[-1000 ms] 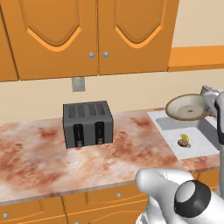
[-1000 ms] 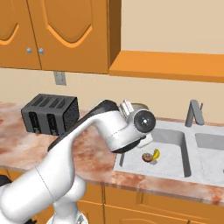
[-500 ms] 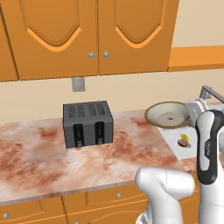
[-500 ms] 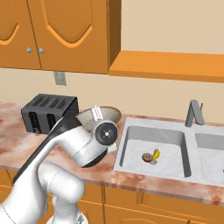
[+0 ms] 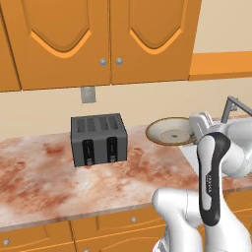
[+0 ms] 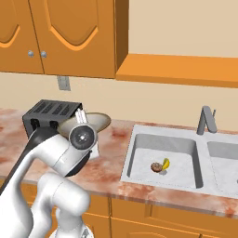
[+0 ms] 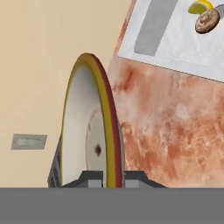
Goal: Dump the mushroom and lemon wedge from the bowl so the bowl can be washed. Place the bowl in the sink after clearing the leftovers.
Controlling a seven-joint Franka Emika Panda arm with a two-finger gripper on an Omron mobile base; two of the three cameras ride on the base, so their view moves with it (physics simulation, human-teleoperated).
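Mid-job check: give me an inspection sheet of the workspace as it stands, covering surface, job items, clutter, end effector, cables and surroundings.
Surface: marbled reddish counter, bare around the toaster.
Bowl: bowl held off the counter, between toaster and sink; empty inside; seen edge-on in the hand view.
Mushroom: mushroom lies on the floor of the sink's left basin.
Lemon wedge: lemon wedge beside the mushroom, touching or nearly so.
Sink: sink holds only those two leftovers in the left basin; bowl not in it yet.
Clutter: dark toaster near the wall.
End effector: end effector shut on the bowl's rim.
Cables: nothing seen.
Surroundings: orange cabinets, wall outlet, grey faucet.
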